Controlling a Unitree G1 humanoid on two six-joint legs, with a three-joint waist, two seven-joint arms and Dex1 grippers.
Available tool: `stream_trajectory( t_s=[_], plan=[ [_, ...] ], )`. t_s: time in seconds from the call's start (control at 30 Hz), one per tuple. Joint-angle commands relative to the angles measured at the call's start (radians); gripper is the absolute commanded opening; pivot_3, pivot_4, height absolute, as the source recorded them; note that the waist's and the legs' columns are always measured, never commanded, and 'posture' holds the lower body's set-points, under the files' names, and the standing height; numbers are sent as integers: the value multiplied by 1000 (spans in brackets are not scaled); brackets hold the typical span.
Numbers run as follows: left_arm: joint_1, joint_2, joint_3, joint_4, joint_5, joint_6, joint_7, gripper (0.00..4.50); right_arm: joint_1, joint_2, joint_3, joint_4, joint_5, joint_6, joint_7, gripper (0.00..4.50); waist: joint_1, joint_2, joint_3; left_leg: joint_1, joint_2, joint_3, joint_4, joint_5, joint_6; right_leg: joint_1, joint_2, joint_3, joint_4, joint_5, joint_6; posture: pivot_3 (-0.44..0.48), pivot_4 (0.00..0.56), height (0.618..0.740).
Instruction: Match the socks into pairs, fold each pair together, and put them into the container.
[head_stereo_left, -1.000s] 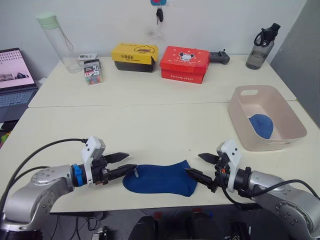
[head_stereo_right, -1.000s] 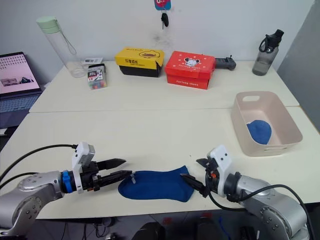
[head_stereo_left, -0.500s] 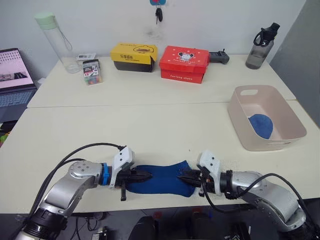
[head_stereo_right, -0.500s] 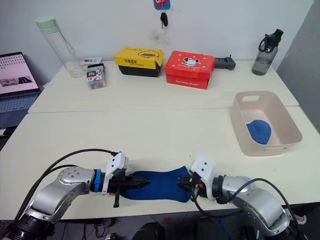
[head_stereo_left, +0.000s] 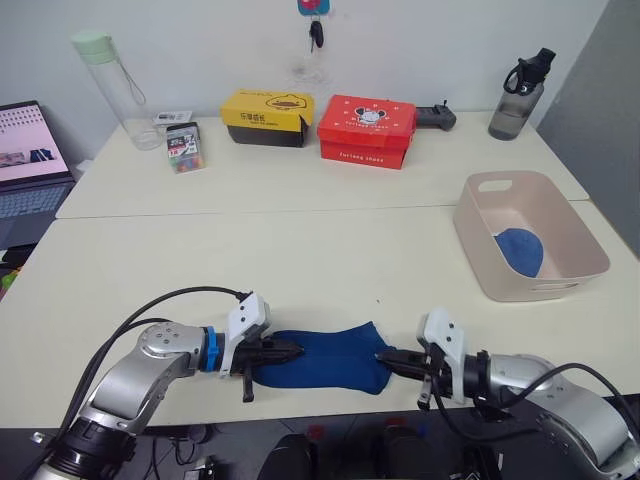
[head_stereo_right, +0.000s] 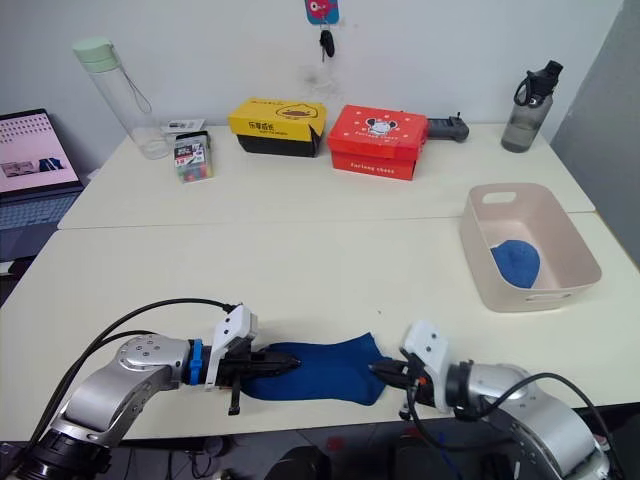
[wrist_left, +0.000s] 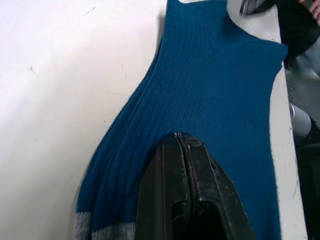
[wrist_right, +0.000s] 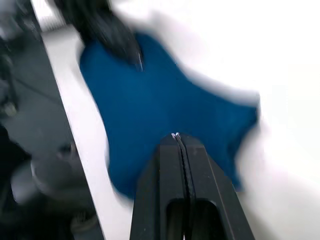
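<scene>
I have the left claw (head_stereo_left: 288, 350) pinched on one end of the blue socks (head_stereo_left: 325, 357), which lie flat at the near edge of the desk (head_stereo_left: 300, 260), and the right claw (head_stereo_left: 388, 356) shut and empty over the other end. Both sets of fingers look pressed together with cloth under them; the left wrist view shows the tips closed over ribbed fabric just past a grey cuff band. The container (head_stereo_left: 528, 236) sits well apart, off to the right, with a folded blue bundle (head_stereo_left: 520, 251) already in it.

My main worry is how many layers I actually hold. The wrist view hints at stacked edges, so this seems to be a pair laid together, but I cannot tell whether the left claw has both layers. If it has only the top sock, a fold will peel the two apart.

The second risk is the desk edge: the socks lie right beside it, and a slack pull or a slipped pinch could drop them to the floor.

Third, pulling both ends at once could stretch the fabric out of a shallow pinch.
</scene>
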Motion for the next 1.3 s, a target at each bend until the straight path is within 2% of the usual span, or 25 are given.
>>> stream_trajectory(
  t_s=[0.03, 0.23, 0.47, 0.67, 0.83, 0.93, 1.1, 1.27, 1.3],
  plan=[
    [7, 6, -28, 2, 37, -16, -8, 0, -64, 45, 53, 23, -37, 17, -39, 29, 1, 0, 0, 0, 0, 0, 0, 0, 0, 0, 0, 0, 0, 0, 0, 0, 150, 740],
    [2, -19, -54, 49, 71, -36, 2, 0, -115, 28, 126, 182, -175, -4, -49, 29, 6, 0, 0, -1, -1, 0, 0, 1, -2, 0, -1, 0, -2, 0, 0, 0, 150, 740],
    [-13, -25, -52, 84, 72, -50, -3, 0, 42, -117, 50, 131, -167, -79, 51, 29, 9, 1, -2, 1, -1, -1, 0, 0, 0, 4, -1, -1, -3, 0, 0, 0, 150, 740],
    [-63, -20, -29, 27, 33, -62, -44, 0, 49, -63, -91, -30, -10, 1, 17, 29, 6, 2, -1, 1, -1, -1, 0, 0, 1, 4, -1, -2, -3, 0, 0, 0, 150, 740],
    [-90, -15, -27, -18, 3, -51, -92, 0, 74, -64, -188, -51, 71, 85, -8, 29, 7, 1, -1, 0, -1, -2, 0, 0, 0, 4, -1, -3, -5, 0, 0, 0, 150, 740],
    [-93, -25, -45, -31, -11, -43, -121, 0, 100, -70, -184, -53, 69, 95, -11, 844, 7, 1, -1, 0, -1, -2, 0, 0, -1, 4, -1, -2, -6, 0, 0, 0, 150, 740],
    [-88, -58, -96, 55, 85, -138, -98, 0, 114, -46, -73, -33, -37, 80, -73, 2522, 6, 1, -1, 0, -1, -2, 0, -1, 1, 4, -1, -2, -5, 0, 0, 0, 150, 740],
    [-81, -64, -108, 78, 117, -180, -106, 0, 108, -26, 29, -12, -126, 85, -127, 2522, 5, 1, -1, 0, -1, -1, 0, 1, -1, 4, 0, -2, -6, 0, 0, 0, 150, 740],
    [-77, -63, -105, 74, 115, -181, -107, 0, 107, -33, 52, -16, -145, 73, -124, 2335, 5, 1, -1, 0, -1, -2, 0, 1, -1, 4, 0, -2, -6, 0, 0, 0, 150, 740]
  ],
)
